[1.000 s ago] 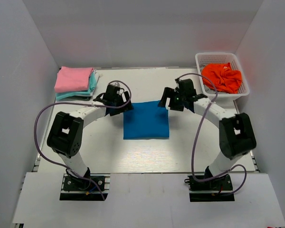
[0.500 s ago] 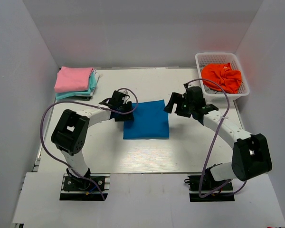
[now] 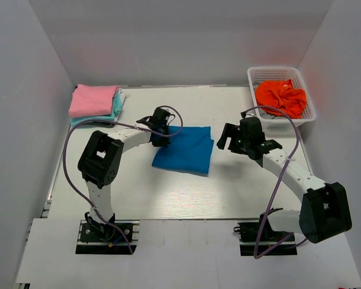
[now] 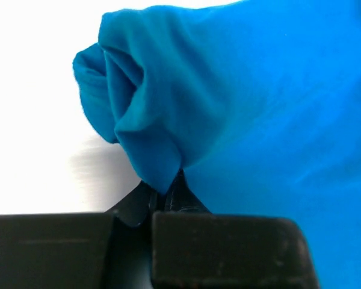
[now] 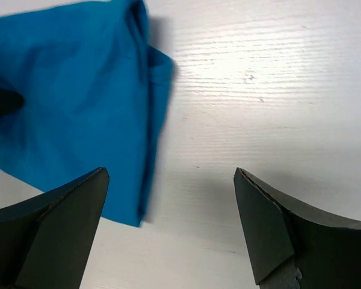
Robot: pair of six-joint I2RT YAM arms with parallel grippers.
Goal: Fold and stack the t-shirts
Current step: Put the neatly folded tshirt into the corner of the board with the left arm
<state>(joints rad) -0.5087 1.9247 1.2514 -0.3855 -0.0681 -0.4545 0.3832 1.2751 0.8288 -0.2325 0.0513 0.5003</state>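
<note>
– Now that the right gripper (image 3: 234,137) has backed off to the right, what do you hold?

– You hold the folded blue t-shirt (image 3: 183,150) with the left gripper (image 3: 161,129) alone. Its jaws are clamped on the shirt's far left corner; the left wrist view shows fabric bunched above the closed fingers (image 4: 228,247). The right gripper stands wide, with bare table (image 3: 186,192) between its fingers, just beside the shirt's right edge.

– What has changed?

– A second ago the shirt lay square at mid-table with a gripper at each far corner. It now sits skewed. Judge this as the start of a transfer to the stack at the far left, where the pink t-shirt (image 3: 93,99) lies on the pale teal t-shirt (image 3: 115,110). Watch the fold: a one-corner drag may open it. The orange-red t-shirt (image 3: 281,97) lies crumpled in the white basket (image 3: 277,70), not yet folded.
</note>
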